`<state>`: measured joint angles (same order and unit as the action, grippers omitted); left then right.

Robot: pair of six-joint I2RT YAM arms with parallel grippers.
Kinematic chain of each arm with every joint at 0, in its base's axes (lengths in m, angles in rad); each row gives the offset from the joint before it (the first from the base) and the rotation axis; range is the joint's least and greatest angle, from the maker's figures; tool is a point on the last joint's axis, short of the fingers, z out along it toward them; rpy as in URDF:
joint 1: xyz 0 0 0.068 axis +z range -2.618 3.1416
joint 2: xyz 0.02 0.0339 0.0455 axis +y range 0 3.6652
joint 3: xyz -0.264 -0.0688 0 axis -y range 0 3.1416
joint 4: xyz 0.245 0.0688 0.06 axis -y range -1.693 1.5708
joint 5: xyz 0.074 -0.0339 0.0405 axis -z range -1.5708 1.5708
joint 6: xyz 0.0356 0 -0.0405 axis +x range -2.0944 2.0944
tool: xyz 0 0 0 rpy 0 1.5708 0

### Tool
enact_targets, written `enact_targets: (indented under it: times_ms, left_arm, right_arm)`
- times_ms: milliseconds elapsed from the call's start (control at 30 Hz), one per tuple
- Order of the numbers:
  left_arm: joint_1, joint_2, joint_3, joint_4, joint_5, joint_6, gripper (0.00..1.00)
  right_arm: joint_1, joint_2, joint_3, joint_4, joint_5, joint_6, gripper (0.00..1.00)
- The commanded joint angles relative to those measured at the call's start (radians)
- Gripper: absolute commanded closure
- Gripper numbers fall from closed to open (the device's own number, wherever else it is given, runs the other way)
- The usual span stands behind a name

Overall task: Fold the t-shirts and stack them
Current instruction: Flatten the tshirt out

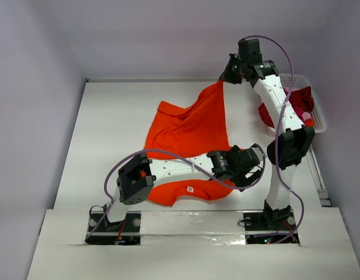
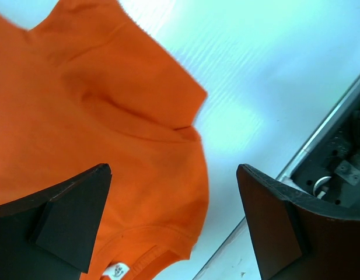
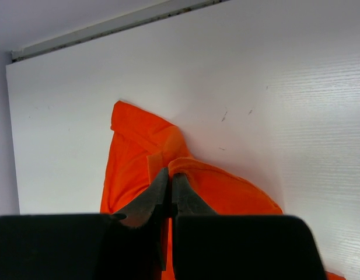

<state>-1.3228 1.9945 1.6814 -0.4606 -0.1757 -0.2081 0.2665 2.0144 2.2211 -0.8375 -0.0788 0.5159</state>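
Bolted at the near edge of the table (image 1: 104, 134), the two arm bases (image 1: 115, 224) lay closest to the overhead camera. Beyond them the orange t-shirt (image 1: 191, 125) covered the middle of the table, most of it flat, with one corner drawn up toward the far right. The right gripper (image 1: 222, 80) was clamped on that raised corner, well above the surface. The left gripper (image 1: 252, 163) was low over the shirt's near right part, jaws apart, with nothing between them. The dark red t-shirt (image 1: 302, 99) lay bunched inside the white basket (image 1: 318, 116) at the right edge of the table, partly behind the right arm.

Left wrist view: the two dark fingers (image 2: 69, 221) of the left gripper (image 2: 174, 224) stood wide apart and gripped nothing. The orange t-shirt (image 2: 98, 105) filled the left side of the view, one short sleeve (image 2: 168, 93) spread flat on the table (image 2: 255, 70). A small white neck label (image 2: 118, 270) showed at the bottom edge. A metal rail (image 2: 320, 137) ran along the table's border at the right.

Right wrist view: the right gripper (image 3: 170, 188) had its jaws pressed together on a fold of the orange t-shirt (image 3: 226, 189), which hung down from the tips toward the table (image 3: 285, 87). A pale strip (image 3: 109, 26) marked the table's far edge.
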Motion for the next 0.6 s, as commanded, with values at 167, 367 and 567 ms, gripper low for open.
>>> enact_targets:
  times_ms: [167, 367, 567]
  left_arm:
    - [-0.006, 0.052, -0.017, 0.147, 0.096, 0.087, 0.1]
    - [-0.006, 0.137, -0.025, 0.195, 0.082, 0.107, 0.08]
    - [-0.006, 0.181, -0.026, 0.235, 0.081, 0.108, 0.08]
  right_arm:
    - [-0.01, -0.065, 0.018, 0.025, -0.009, -0.019, 1.0]
    - [-0.019, -0.066, 0.025, 0.025, -0.024, -0.014, 1.0]
    - [-0.019, -0.068, 0.023, 0.031, -0.036, -0.013, 1.0]
